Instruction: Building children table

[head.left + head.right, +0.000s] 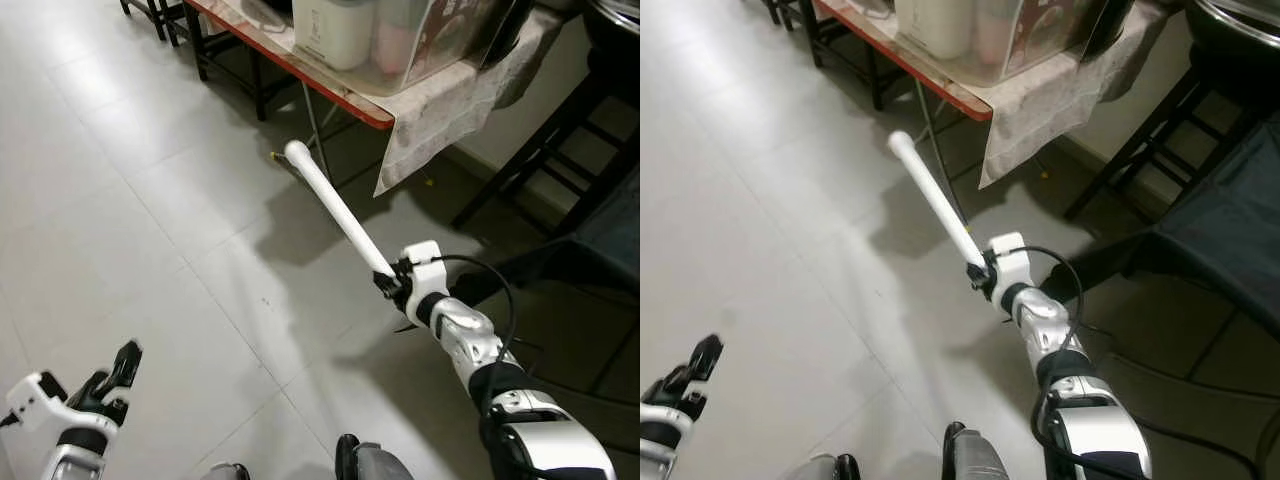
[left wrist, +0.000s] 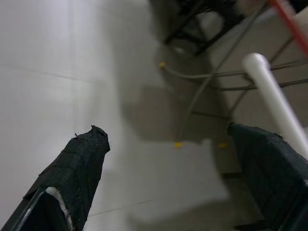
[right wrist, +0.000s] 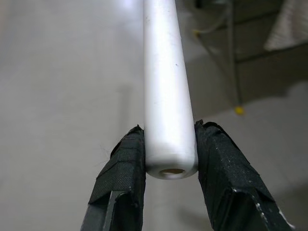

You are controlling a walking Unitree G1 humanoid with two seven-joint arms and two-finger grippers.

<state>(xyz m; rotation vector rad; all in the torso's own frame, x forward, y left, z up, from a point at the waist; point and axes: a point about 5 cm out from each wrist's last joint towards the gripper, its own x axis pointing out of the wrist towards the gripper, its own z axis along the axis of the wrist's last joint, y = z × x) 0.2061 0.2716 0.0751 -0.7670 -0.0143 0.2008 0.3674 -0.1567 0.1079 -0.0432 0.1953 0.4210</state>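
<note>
A long white table leg [image 1: 335, 205] sticks out forward and up from my right gripper [image 1: 388, 283], which is shut on its near end above the floor. In the right wrist view both black fingers [image 3: 120, 166] press the leg [image 3: 166, 91] from either side, and its end face shows a small hole. My left gripper [image 1: 112, 378] hangs low at the left over bare tiles, open, holding nothing. The left wrist view has its two fingertips [image 2: 84, 159] wide apart, with the leg's far end [image 2: 269, 91] beyond the right one at the upper right.
A red-edged folding table [image 1: 330, 85] under a grey cloth carries a white appliance [image 1: 335, 28] and a clear box ahead. Dark stools [image 1: 560, 150] and a dark fabric seat [image 1: 1220, 250] stand right. Pale tiled floor [image 1: 120, 180] spreads left.
</note>
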